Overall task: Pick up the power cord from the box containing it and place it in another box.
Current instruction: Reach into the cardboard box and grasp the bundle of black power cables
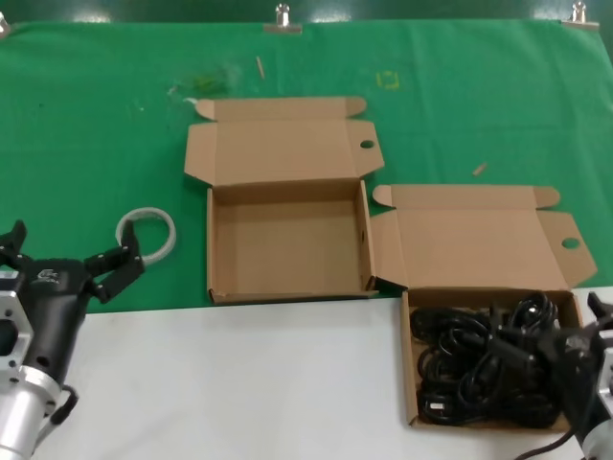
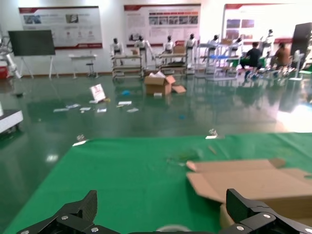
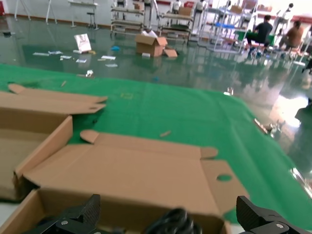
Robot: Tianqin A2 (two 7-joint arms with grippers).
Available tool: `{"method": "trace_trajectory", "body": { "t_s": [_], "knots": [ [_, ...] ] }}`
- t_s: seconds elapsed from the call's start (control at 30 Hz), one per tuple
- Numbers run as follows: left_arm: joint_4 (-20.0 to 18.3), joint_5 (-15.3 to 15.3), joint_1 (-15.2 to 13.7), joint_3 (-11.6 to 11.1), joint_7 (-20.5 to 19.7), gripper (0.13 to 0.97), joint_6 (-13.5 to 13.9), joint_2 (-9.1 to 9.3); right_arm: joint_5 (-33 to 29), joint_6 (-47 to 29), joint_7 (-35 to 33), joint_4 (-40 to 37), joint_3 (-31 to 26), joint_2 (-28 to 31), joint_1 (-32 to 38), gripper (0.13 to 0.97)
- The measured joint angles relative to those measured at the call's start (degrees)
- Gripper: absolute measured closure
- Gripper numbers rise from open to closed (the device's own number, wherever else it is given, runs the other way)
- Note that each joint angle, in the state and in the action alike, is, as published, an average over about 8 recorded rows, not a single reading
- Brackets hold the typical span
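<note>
Over the full box (image 1: 414, 383) at your right, your right gripper (image 3: 168, 217) hovers with jaws spread, nothing gripped; the power cord (image 1: 479, 369) lies in the heap. The other box (image 1: 287, 244) is bare. Left gripper (image 1: 57, 264) waits open, so nothing's moved yet.

No text, number or brand can be read. The black housing of the left gripper (image 1: 65, 263) carries a small pale logo mark, too small to make out. In the left wrist view, the wall display boards (image 2: 162, 23) and a tilted white floor sign (image 2: 98, 92) show illegible print.
</note>
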Motion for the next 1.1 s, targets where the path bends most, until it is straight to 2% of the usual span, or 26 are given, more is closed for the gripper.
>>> {"method": "trace_trajectory", "body": {
  "t_s": [0.13,0.23,0.47,0.6,0.83,0.9,1.1],
  "knots": [
    [0.0,0.0,0.0,0.0,0.0,0.189,0.0,0.0,3.0,-0.5,-1.5,-1.2,-0.1,-0.6,-0.4,0.129],
    [0.0,0.0,0.0,0.0,0.0,0.212,0.0,0.0,7.6,-1.5,-4.3,-2.4,-0.1,-1.0,-0.3,0.129],
    [0.0,0.0,0.0,0.0,0.0,0.323,0.0,0.0,23.9,-5.8,-13.4,-6.7,0.2,-1.5,2.1,0.129],
    [0.0,0.0,0.0,0.0,0.0,0.323,0.0,0.0,33.5,-8.1,-19.6,-8.7,0.4,-1.5,3.3,0.137],
    [0.0,0.0,0.0,0.0,0.0,0.492,0.0,0.0,47.5,-9.9,-30.2,-11.0,0.3,-1.5,3.9,0.16],
    [0.0,0.0,0.0,0.0,0.0,0.516,0.0,0.0,49.7,-9.8,-31.4,-11.4,0.3,-1.5,3.8,0.181],
    [0.0,0.0,0.0,0.0,0.0,0.673,0.0,0.0,52.5,-8.9,-32.0,-11.8,0.2,-1.5,3.2,0.235]
  ]
}}
